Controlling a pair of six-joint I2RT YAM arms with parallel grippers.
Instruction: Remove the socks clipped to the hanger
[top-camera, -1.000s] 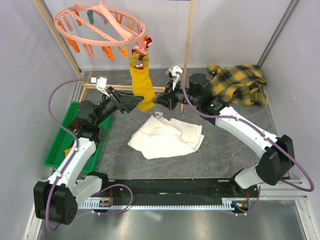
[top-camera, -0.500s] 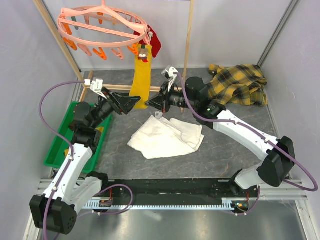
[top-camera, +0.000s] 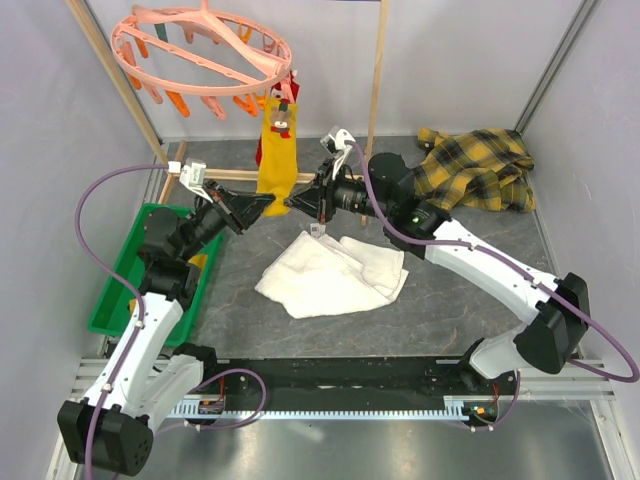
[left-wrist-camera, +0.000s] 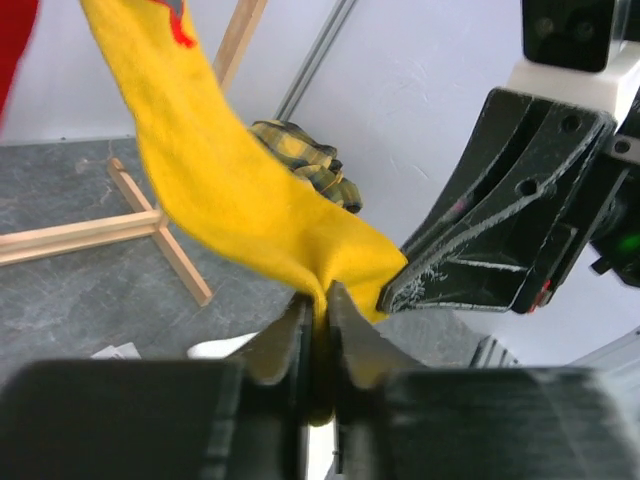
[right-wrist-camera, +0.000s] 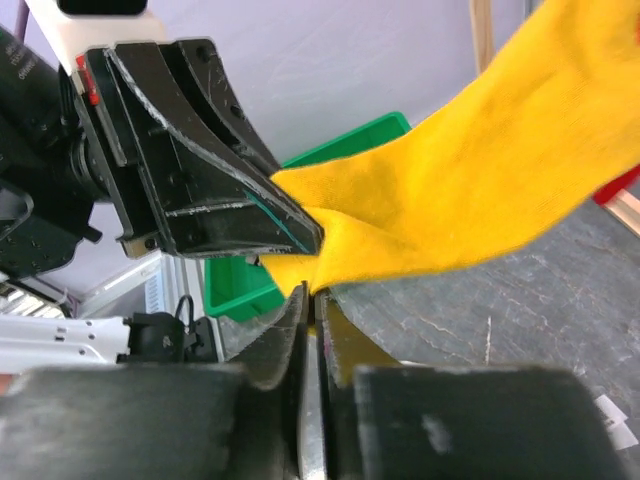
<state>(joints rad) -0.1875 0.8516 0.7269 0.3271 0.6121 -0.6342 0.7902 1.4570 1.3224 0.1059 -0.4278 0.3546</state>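
The left hand (left-wrist-camera: 315, 300) is pinching the lower end of the yellow sock (top-camera: 277, 160), its fingers closing tight on a fold of the fabric. The right hand (right-wrist-camera: 310, 298) is facing it tip to tip and is gripping the same end of the sock, just beside the left hand. From both hands the sock is stretching upward to a clip on the pink hanger (top-camera: 200, 62), where it is hanging fastened. A red sock (top-camera: 259, 152) is peeking out behind it. Below the hands, a white towel (top-camera: 330, 272) is lying on the surface (top-camera: 450, 295).
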